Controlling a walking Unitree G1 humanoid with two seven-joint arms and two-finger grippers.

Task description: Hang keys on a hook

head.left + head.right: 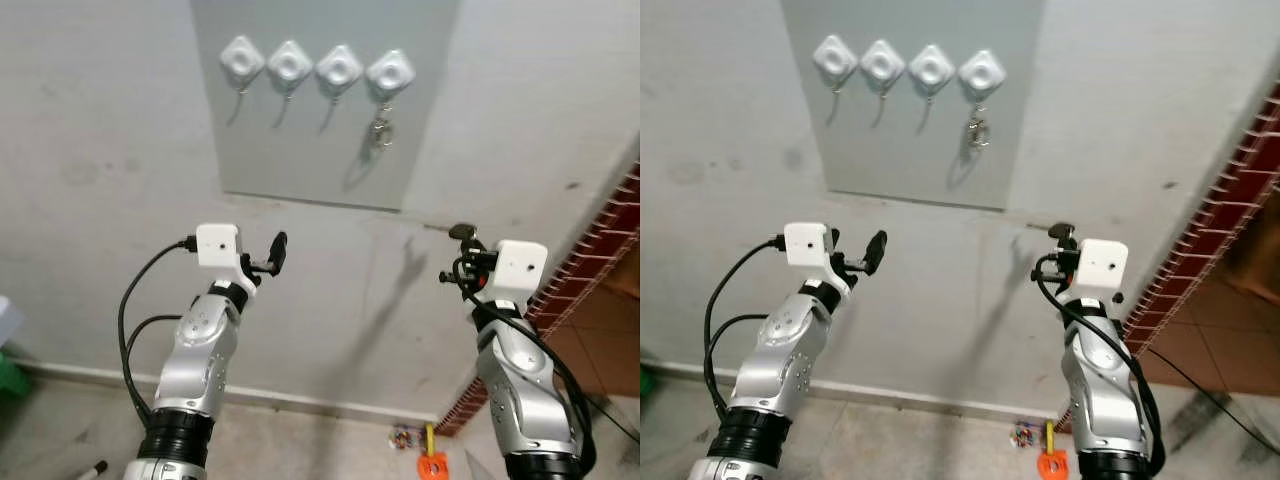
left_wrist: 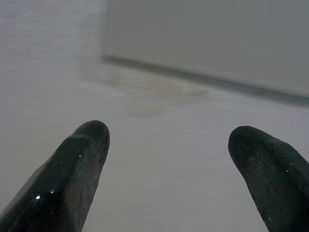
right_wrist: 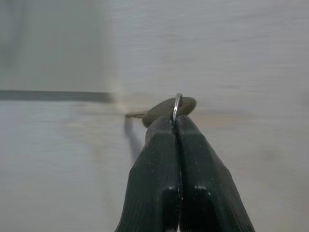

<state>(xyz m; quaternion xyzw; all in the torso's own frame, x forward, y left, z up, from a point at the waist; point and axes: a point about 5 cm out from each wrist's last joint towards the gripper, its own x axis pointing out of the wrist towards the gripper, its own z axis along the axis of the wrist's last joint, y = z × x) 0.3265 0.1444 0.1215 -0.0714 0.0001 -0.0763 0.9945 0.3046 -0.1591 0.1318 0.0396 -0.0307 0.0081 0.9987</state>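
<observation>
Fingers (image 3: 159,159) of right gripper (image 3: 176,126) pinch key ring (image 3: 177,107) at their tips.

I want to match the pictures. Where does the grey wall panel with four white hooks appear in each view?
Left eye view: grey wall panel at top centre, above both arms.
Right eye view: top, left of centre.
Left wrist view: its lower part, beyond the open left gripper.
Right wrist view: a blurred corner.
Shared landmark: the panel's bottom edge.
</observation>
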